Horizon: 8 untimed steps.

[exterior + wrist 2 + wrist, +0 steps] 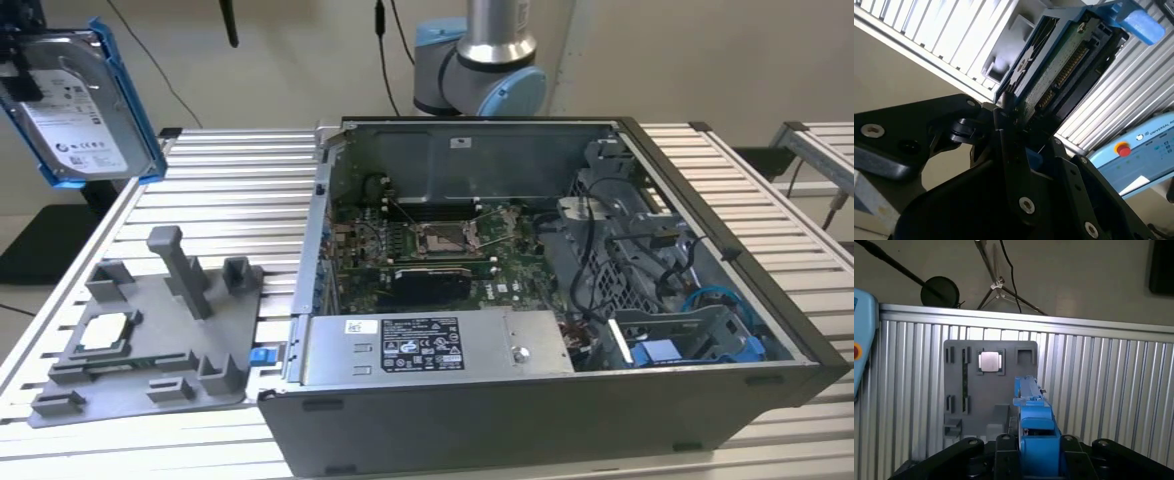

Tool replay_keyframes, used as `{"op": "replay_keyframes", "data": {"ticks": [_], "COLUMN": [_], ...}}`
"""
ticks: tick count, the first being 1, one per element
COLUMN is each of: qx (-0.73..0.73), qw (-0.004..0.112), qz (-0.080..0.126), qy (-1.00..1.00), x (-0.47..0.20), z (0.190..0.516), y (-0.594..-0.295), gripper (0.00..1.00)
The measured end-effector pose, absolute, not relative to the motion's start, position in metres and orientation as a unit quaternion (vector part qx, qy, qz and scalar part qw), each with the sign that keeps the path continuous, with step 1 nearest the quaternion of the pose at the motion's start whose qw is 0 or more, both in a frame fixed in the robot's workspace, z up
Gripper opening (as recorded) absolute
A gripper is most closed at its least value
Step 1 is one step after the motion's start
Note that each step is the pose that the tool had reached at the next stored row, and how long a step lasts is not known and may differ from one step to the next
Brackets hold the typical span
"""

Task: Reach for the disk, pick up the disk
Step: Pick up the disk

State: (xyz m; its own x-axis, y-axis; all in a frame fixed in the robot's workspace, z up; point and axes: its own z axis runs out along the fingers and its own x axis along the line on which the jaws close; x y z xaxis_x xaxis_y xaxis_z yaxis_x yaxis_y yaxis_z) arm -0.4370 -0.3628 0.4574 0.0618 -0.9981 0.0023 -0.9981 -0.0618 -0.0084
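Gripper [1015, 122] closed tight on the disk [80, 105], clamping its edge. In exterior view, disk held aloft, label showing, at ten o'clock from open computer case [534, 425]. Grey fixture plate [167, 342] at six o'clock of disk, on slatted table [240, 190].

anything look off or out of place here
Only the disk: it hangs tilted in the air, clamped in the hand, above the table at the exterior view's left, away from the open computer case. Nothing looks spilled or broken.
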Motion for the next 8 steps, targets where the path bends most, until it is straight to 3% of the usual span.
{"op": "replay_keyframes", "data": {"ticks": [8], "qx": [-0.729], "qw": [0.002], "qz": [-0.004], "qy": [0.685], "x": [-0.423], "z": [0.457], "y": [-0.363], "gripper": [0.0]}}
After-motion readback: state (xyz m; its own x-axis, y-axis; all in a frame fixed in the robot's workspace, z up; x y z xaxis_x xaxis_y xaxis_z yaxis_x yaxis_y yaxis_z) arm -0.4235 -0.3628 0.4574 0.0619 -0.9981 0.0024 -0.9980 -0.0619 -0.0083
